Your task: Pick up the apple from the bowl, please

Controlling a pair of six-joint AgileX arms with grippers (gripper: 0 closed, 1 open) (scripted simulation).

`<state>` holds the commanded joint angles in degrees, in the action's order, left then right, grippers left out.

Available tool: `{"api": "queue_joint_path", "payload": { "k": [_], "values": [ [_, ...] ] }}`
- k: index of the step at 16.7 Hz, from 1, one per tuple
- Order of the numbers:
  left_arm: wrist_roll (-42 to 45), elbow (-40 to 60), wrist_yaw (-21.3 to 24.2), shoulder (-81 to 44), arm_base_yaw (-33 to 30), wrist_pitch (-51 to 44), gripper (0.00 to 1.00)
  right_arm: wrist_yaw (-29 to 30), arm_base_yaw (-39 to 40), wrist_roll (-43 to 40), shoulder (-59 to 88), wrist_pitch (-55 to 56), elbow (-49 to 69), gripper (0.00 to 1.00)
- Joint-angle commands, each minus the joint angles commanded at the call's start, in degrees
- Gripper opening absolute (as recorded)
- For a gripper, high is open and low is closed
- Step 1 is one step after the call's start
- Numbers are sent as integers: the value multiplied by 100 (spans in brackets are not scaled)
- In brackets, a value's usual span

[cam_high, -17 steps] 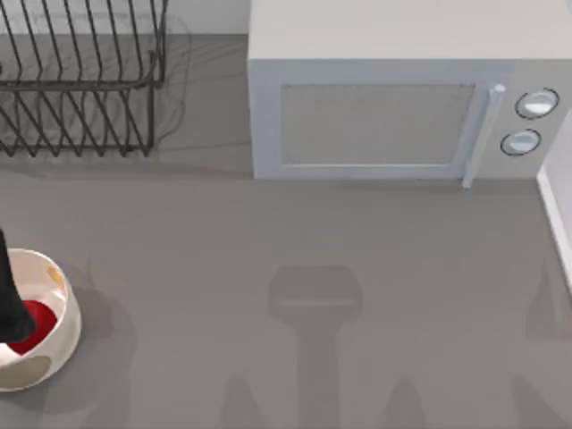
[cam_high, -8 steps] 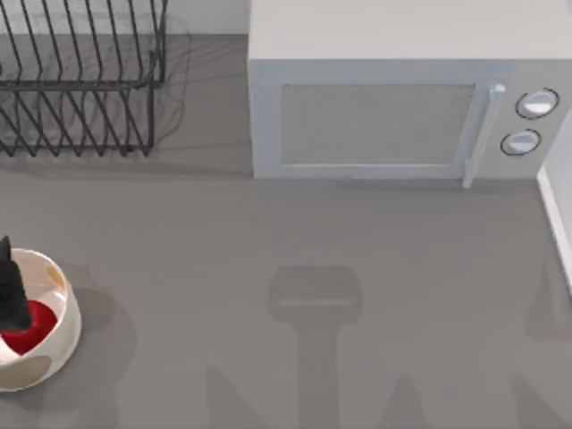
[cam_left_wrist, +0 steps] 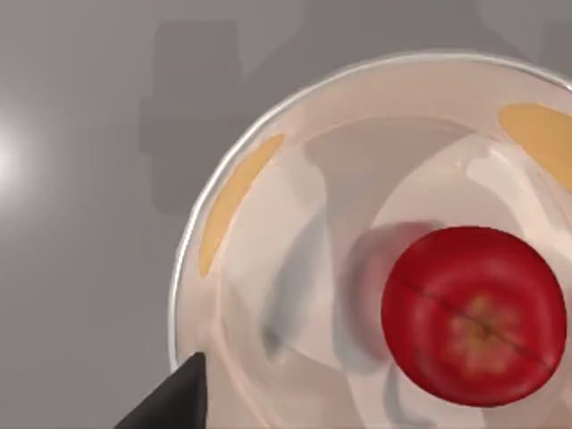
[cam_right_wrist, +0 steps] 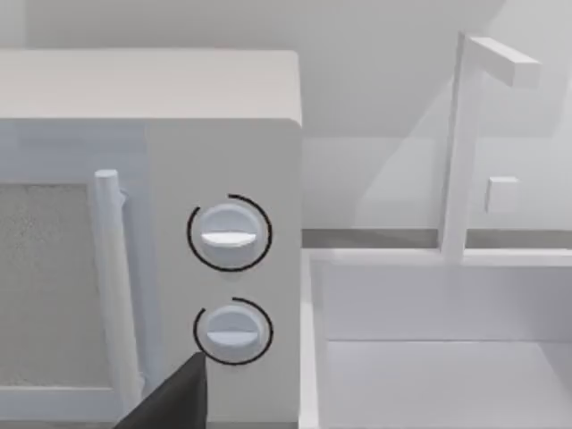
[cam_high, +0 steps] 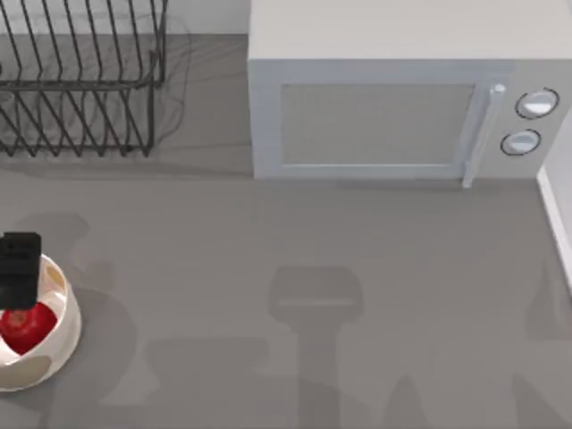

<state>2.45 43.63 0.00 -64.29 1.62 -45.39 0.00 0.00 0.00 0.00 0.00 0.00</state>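
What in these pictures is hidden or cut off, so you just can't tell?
- Left gripper: top view shows a dark block at the bowl's far rim; finger opening unreadable.
- Bowl: cut by the top view's left edge.
- Apple: underside hidden.
- Rack: cropped at top.

Glossy red apple [cam_left_wrist: 474, 315] in a glazed cream bowl [cam_left_wrist: 234, 192]; matt grey table [cam_high: 295, 259].

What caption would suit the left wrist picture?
Left wrist view: a red apple sits inside the cream bowl, one dark fingertip beside the rim.
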Motion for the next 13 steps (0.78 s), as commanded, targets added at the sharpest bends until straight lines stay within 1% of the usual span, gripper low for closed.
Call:
{"api": "queue_joint_path", "payload": {
  "k": [3, 6, 8, 13],
  "values": [
    [45, 813, 0, -1295, 30, -845, 100, 0, 0, 0, 0, 0, 0, 100],
    [75, 1344, 0, -2092, 50, -1395, 100, 0, 0, 0, 0, 0, 0, 100],
    [84, 1502, 0, -2314, 56, -1561, 100, 0, 0, 0, 0, 0, 0, 100],
    [83, 1500, 0, -2317, 30, -1563, 100, 0, 0, 0, 0, 0, 0, 100]
  ]
}}
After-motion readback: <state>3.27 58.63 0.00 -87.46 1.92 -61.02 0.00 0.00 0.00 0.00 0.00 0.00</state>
